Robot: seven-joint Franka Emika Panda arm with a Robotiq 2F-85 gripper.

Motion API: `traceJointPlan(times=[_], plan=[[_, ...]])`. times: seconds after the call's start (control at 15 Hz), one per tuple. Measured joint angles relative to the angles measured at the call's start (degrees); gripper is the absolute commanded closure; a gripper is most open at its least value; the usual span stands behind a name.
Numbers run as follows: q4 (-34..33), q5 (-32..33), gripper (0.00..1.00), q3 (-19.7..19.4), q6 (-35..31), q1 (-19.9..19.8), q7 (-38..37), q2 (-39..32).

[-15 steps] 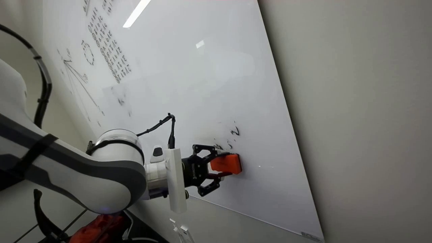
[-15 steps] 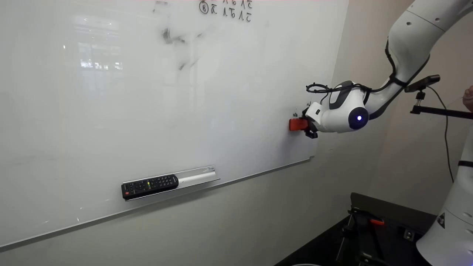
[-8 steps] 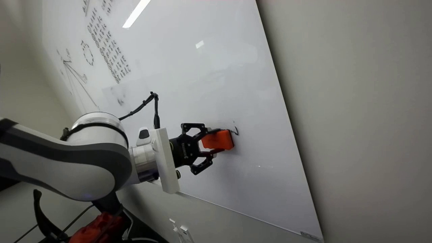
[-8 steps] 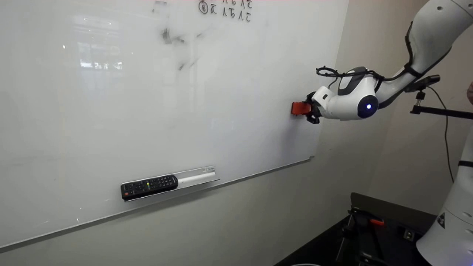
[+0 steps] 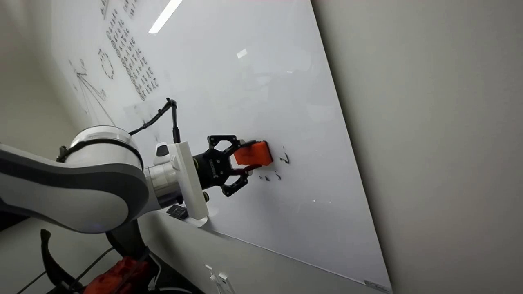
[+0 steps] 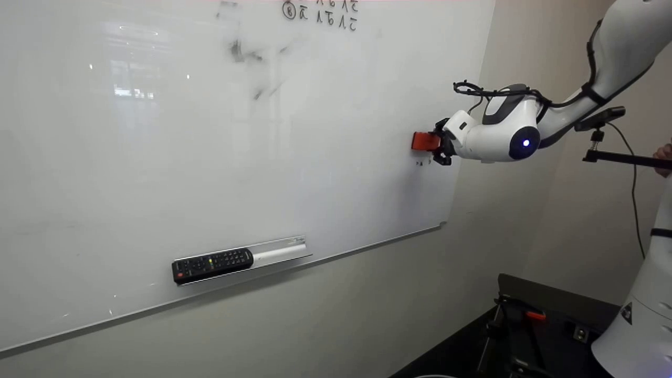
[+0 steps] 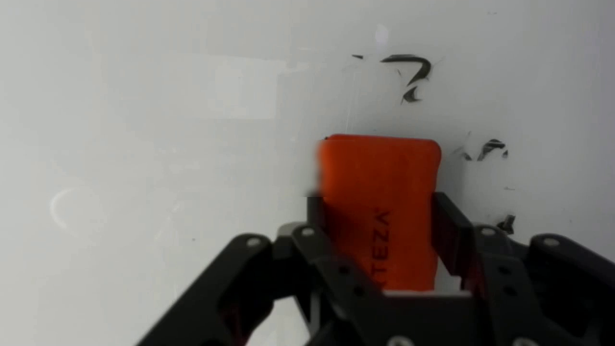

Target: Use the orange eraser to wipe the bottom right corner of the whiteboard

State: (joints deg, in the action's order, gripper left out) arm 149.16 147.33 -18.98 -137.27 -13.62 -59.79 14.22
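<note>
The orange eraser is at the whiteboard, its dark felt face toward the board; whether it touches or stands slightly off is hard to tell. It also shows in the other exterior view and in the wrist view, with dark lettering on top. My gripper is shut on the eraser's two sides. Broken black marker marks lie close by: a hooked mark beyond the eraser, and smaller remnants to its right. In an exterior view these remnants are just below the eraser.
A metal tray with a black remote is fixed at the board's lower edge. Handwritten lines and dark smudges are higher on the board. The board's side edge meets bare wall. A camera on a bracket stands behind the arm.
My gripper and the eraser have moved up the board across the marks. The lower marks are uncovered again and look more broken; the hooked mark remains visible. The grip is unchanged.
</note>
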Motion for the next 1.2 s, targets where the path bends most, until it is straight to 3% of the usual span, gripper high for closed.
traceJointPlan(times=[0.53,1.2], plan=[[-0.55,-2.94,0.7,0.47,1.15,2.16,0.08,-8.81],[-3.07,-5.88,0.7,3.37,0.97,1.8,1.9,-19.38]])
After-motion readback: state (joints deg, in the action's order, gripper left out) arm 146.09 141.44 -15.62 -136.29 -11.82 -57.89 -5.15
